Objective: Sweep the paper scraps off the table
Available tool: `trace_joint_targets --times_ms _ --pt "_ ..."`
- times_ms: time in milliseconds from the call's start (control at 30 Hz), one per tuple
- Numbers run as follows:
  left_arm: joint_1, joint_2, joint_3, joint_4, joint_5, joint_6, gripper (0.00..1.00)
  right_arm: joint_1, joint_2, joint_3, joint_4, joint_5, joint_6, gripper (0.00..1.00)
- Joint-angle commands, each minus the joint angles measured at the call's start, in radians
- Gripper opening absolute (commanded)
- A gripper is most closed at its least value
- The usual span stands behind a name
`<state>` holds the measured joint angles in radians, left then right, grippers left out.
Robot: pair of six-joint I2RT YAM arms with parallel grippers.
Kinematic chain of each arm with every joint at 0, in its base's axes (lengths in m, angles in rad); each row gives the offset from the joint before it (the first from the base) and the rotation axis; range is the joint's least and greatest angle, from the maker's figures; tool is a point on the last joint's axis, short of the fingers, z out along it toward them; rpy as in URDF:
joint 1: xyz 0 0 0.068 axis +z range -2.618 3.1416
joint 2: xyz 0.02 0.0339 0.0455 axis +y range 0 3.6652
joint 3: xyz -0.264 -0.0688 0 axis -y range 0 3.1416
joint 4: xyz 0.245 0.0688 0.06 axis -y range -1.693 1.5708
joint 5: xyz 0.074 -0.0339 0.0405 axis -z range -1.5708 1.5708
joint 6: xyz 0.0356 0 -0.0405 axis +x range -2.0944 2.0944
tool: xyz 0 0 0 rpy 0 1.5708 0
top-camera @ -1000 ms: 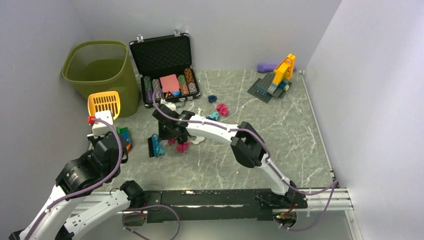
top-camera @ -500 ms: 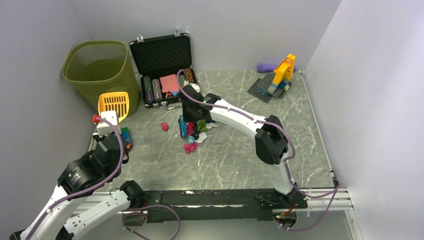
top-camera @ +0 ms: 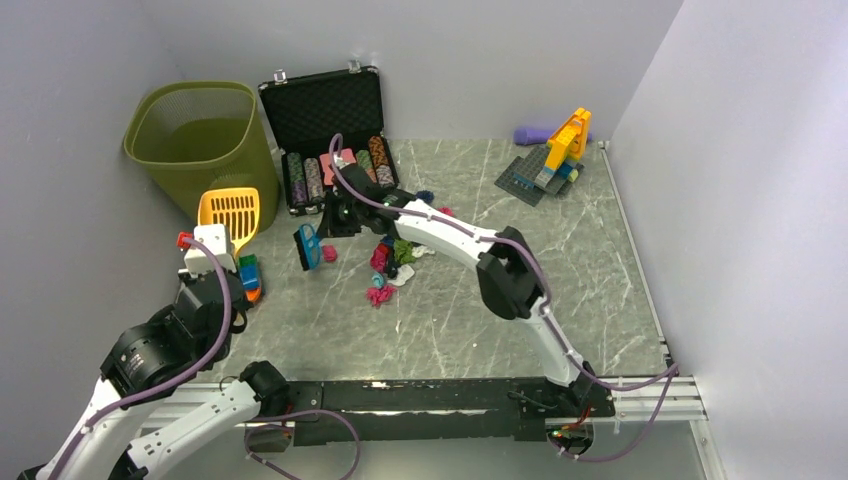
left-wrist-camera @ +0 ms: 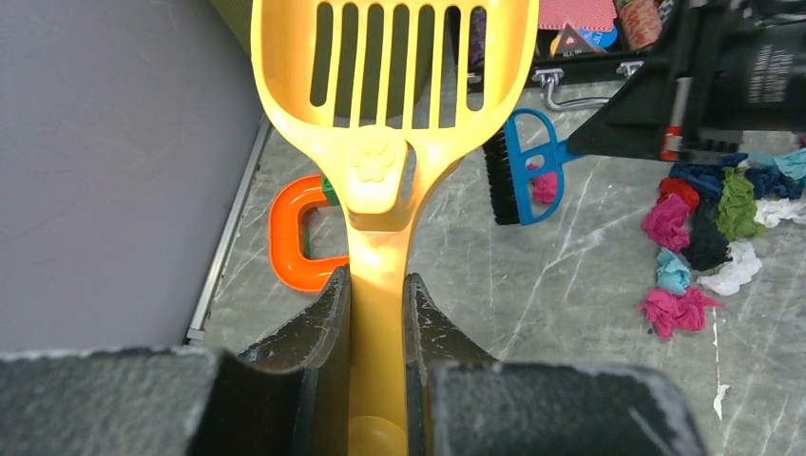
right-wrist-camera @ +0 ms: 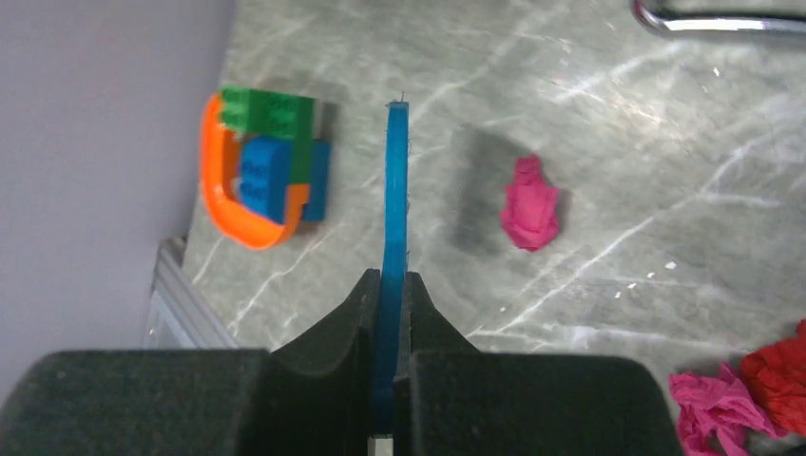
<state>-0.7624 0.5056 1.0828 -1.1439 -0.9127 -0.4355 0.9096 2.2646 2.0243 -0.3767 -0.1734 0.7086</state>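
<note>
Our left pincer [left-wrist-camera: 377,296] is clamped on the handle of the yellow slotted plastic scoop [left-wrist-camera: 376,176]. The scoop's blade points forward, away from the fingers, and we judge it is waiting there as the receiving pan. Our right pincer [right-wrist-camera: 390,285] is closed tight on the flat blue plastic hand brush [right-wrist-camera: 394,190], held edge-on so that the head reaches well ahead of the fingertips.

Ahead and to the right of this pincer, a lone pink crumpled paper scrap [right-wrist-camera: 530,204] lies on the grey-green marbled surface [right-wrist-camera: 665,123]. The heap of pink, red, green and white paper scraps [top-camera: 392,258] sits further right. Ahead and to the left is an orange, green and blue toy-brick cluster [right-wrist-camera: 261,176], which is not ours to sweep. We judge that the brush must come round behind the scraps to drive them toward the scoop.
</note>
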Motion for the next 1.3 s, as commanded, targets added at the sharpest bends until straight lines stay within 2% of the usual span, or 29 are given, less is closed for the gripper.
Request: trace_joint_targets --times_ms 0,200,433,600,800,900,1100,1167,1267 --pt "0.004 0.016 0.025 -0.037 0.015 -0.035 0.0 -0.016 0.102 0.126 -0.146 0.084 0.118 0.0" --pt "0.004 0.049 0.002 -0.002 0.086 -0.054 0.0 -0.074 0.0 -0.003 -0.303 0.285 0.116 0.0" --pt "0.003 0.113 -0.036 0.068 0.199 -0.082 0.0 -0.151 -0.175 -0.112 -0.438 0.428 -0.079 0.0" --pt "0.003 0.18 -0.069 0.105 0.304 -0.115 0.0 -0.201 -0.327 -0.166 -0.342 0.25 -0.297 0.0" --pt "0.003 0.228 -0.099 0.123 0.48 -0.151 0.0 -0.318 -0.477 -0.232 -0.308 0.211 -0.34 0.0" --pt "0.004 0.263 -0.095 0.063 0.499 -0.215 0.0 -0.337 -0.498 -0.265 -0.305 0.029 -0.399 0.0" --pt "0.004 0.22 -0.087 0.006 0.426 -0.299 0.0 -0.281 -0.455 -0.318 -0.359 -0.426 -0.477 0.0" --pt "0.003 0.208 -0.08 -0.005 0.404 -0.318 0.0 -0.225 -0.457 -0.345 -0.353 -0.474 -0.496 0.0" --pt "0.004 0.213 -0.061 -0.045 0.365 -0.332 0.0 -0.118 -0.434 -0.333 -0.38 -0.451 -0.535 0.0"
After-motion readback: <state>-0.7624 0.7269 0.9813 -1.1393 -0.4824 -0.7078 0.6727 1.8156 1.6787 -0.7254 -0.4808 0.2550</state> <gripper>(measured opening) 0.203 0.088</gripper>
